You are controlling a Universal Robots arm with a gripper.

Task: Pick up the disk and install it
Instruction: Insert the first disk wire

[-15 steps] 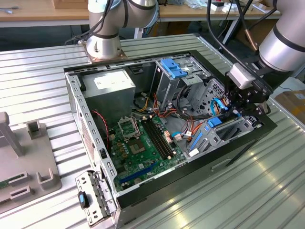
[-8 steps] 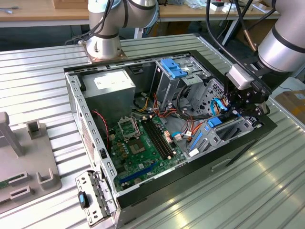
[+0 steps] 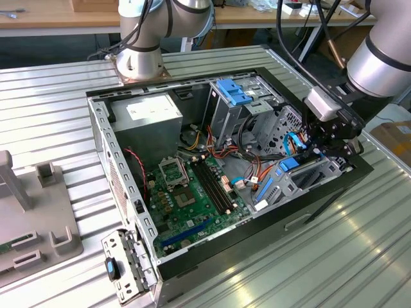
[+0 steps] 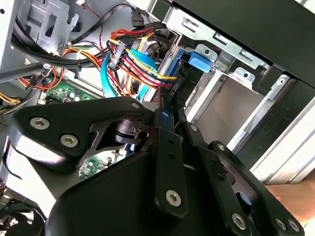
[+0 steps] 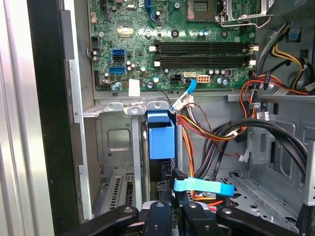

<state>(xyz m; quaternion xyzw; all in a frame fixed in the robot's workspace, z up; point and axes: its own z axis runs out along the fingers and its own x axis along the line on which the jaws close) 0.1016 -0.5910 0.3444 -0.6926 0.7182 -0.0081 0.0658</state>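
Blue plastic is most of what shows of the disk [image 5: 161, 140]: in the first wrist view its carrier rail stands on edge in a narrow metal bay [image 5: 120, 147] of the open computer case [image 3: 321, 205], its lower part lost behind the black gripper [image 5: 170, 216] linkages. In the second wrist view the disk [image 4: 183, 78] appears as a dark edge capped by a blue tab, most of it covered by the gripper [image 4: 165, 105] body. The jaws are clenched on it.

From the exterior view's right, the silver arm [image 3: 385, 58] reaches down over the case's far right corner, its wrist bent so the gripper [image 3: 314, 151] points into the drive bay beside the case's side wall. A light blue flat cable [image 5: 204, 187] crosses just above the gripper in the first wrist view, and red, yellow and orange wires [image 4: 133, 61] bunch close against the disk's slot.

Room is tight: the bay's metal walls flank the disk on both sides and the case's black rim runs just beside it. The green motherboard [image 3: 192, 192] lies open across the case floor. A blue bracket [image 3: 232, 93] tops the tall metal cage near the case's back edge. The case sits on a ribbed metal bench [image 3: 359, 256].
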